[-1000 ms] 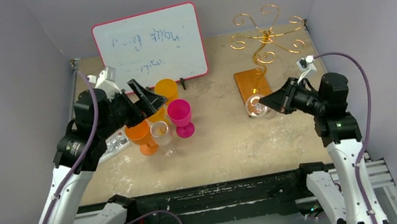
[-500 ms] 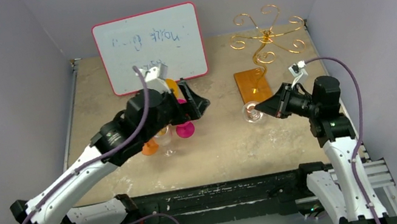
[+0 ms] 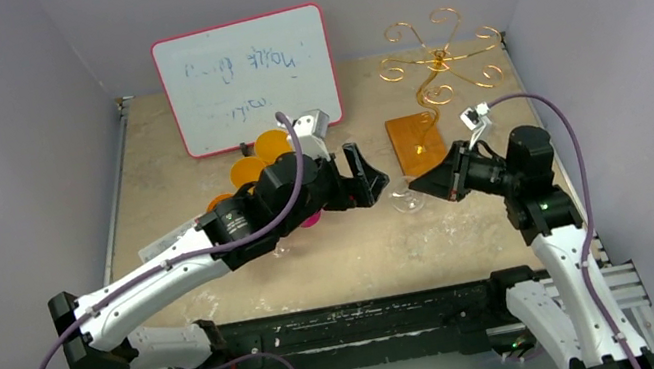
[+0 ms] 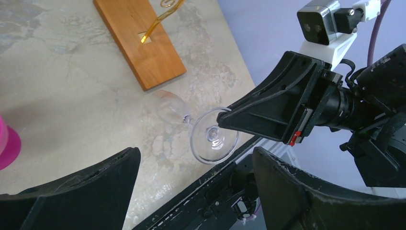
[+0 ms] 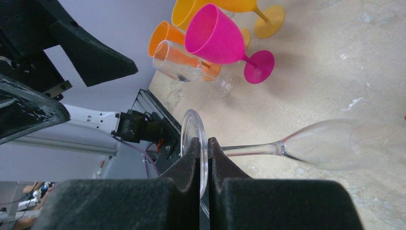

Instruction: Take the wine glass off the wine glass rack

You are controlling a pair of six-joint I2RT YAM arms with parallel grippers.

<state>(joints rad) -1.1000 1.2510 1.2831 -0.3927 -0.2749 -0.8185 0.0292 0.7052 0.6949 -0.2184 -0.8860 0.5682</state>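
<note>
Left gripper (image 3: 371, 180), jaws wide, has swung to centre frame beside wine glass (image 3: 403, 197) pinched by right gripper (image 3: 417, 185), already off wine glass rack (image 3: 436, 59).

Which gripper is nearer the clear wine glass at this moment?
Right. The right gripper is shut on the foot of the glass, which it holds upside down. The left gripper is open just to the left of the glass and does not touch it.
</note>
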